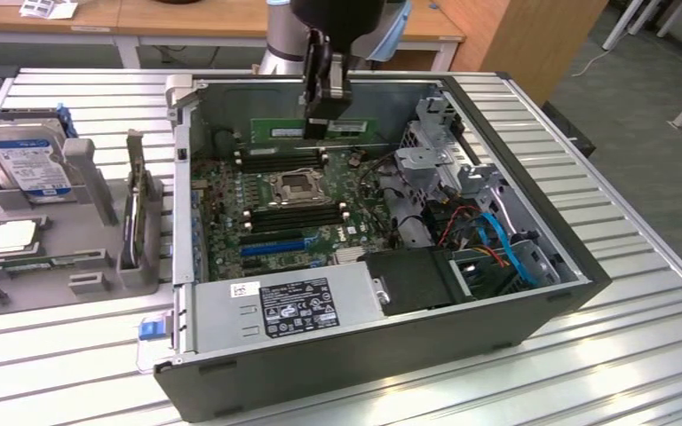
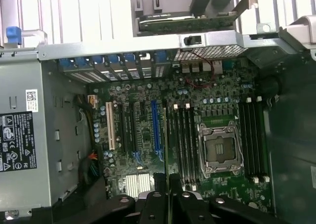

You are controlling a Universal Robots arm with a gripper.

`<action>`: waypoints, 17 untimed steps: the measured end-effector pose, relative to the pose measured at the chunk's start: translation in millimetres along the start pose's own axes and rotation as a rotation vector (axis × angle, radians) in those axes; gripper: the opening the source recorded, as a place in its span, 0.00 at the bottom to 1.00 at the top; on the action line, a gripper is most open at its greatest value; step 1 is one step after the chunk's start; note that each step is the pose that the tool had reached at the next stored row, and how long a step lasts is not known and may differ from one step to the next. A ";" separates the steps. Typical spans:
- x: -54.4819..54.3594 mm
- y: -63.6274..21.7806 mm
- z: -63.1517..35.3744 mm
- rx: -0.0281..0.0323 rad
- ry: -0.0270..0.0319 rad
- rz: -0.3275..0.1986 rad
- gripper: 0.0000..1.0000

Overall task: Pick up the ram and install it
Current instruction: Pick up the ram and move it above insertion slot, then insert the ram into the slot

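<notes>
The ram is a long green stick hanging level above the far end of the motherboard, inside the open computer case. My gripper comes down from above and is shut on the stick near its middle. In the wrist view my gripper has its two dark fingers close together over the board. The black memory slots lie just beside the empty processor socket, with more slots on the socket's other side. In that view I cannot make out the ram between the fingers.
A grey fixture on the exterior view's left holds a hard drive and a square processor chip. Inside the case are the power supply, a blue expansion slot, blue and orange cables and a metal drive cage.
</notes>
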State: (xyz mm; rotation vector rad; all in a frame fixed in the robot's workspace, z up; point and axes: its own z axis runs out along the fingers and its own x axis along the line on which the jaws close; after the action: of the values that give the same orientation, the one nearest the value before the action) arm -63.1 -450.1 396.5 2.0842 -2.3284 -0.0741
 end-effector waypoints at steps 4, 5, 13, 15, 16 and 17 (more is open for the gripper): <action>-6.6 -3.7 0.2 0.0001 -0.0001 0.001 0.14; -8.3 -4.6 0.2 0.0000 0.0000 0.002 0.14; -15.0 -8.3 0.3 0.0000 -0.0001 0.003 0.14; -15.0 -8.3 0.3 0.0001 0.0003 0.003 0.14; -15.0 -8.3 0.3 0.0001 0.0006 0.003 0.14; -15.1 -8.3 0.4 0.0001 0.0012 0.003 0.14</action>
State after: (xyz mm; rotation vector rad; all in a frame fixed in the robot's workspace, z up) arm -53.2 -436.0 396.1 2.0806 -2.3305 -0.0726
